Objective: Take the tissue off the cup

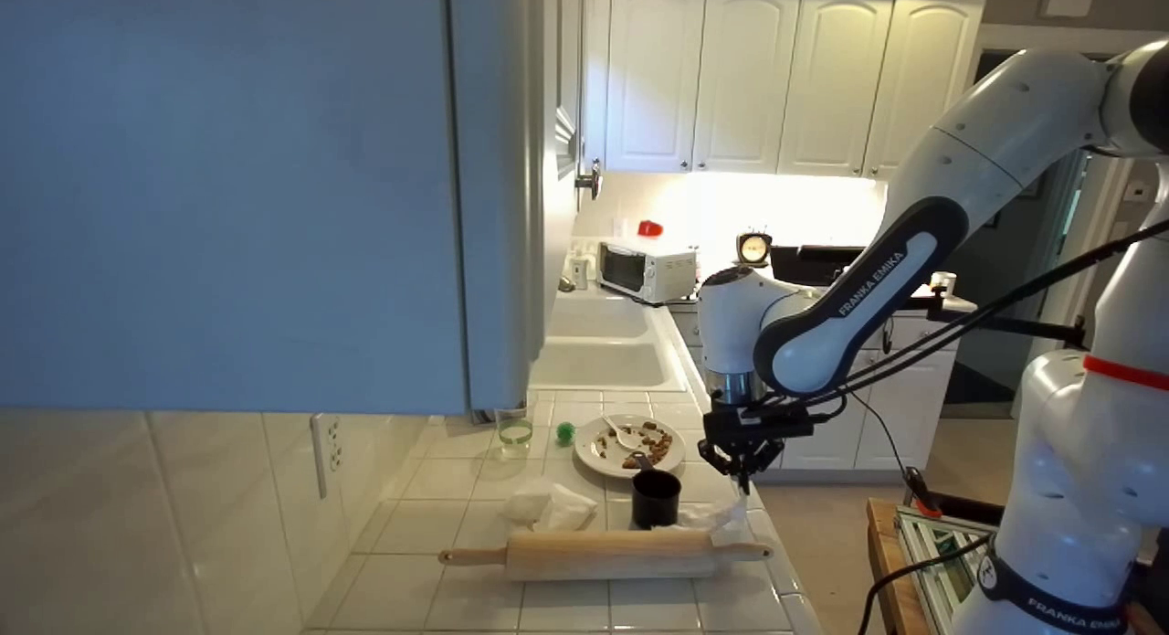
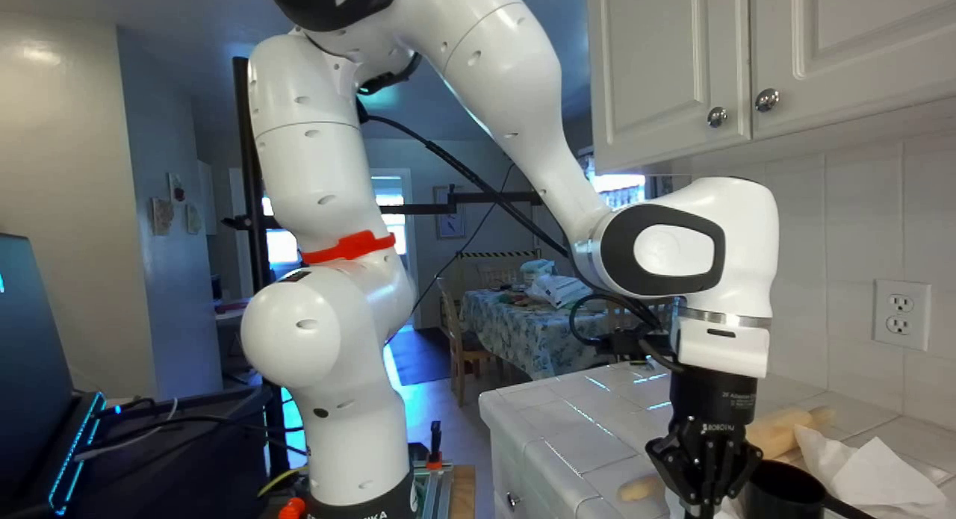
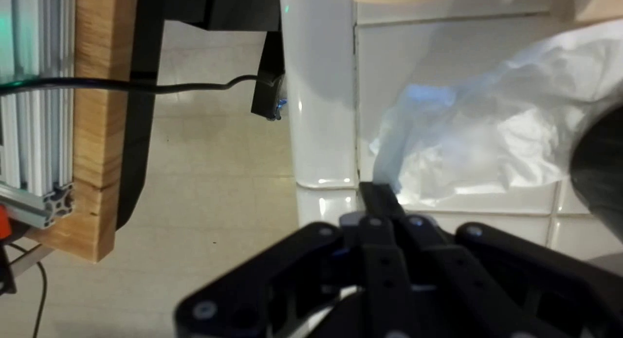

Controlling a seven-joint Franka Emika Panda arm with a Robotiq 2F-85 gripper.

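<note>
The small black cup [image 1: 656,502] stands upright on the tiled counter, its handle toward the plate. It also shows in an exterior view [image 2: 783,490] and at the right edge of the wrist view [image 3: 598,170]. A crumpled white tissue [image 1: 710,514] lies on the counter beside the cup and stretches toward the counter edge. In the wrist view the tissue [image 3: 472,143] narrows up to my fingertips. My gripper [image 1: 743,481] points down near the counter edge, its fingers [image 3: 382,197] closed on the tissue's end. Whether the tissue touches the cup is unclear. Another white tissue [image 1: 557,507] lies on the cup's other side.
A wooden rolling pin [image 1: 612,555] lies across the counter close to the cup and tissues. A round plate [image 1: 592,461] of mixed items with a white spoon stands behind the cup. A green scrubber [image 1: 565,433] and a glass [image 1: 514,436] stand near the wall. The counter edge [image 3: 321,133] lies beside my gripper.
</note>
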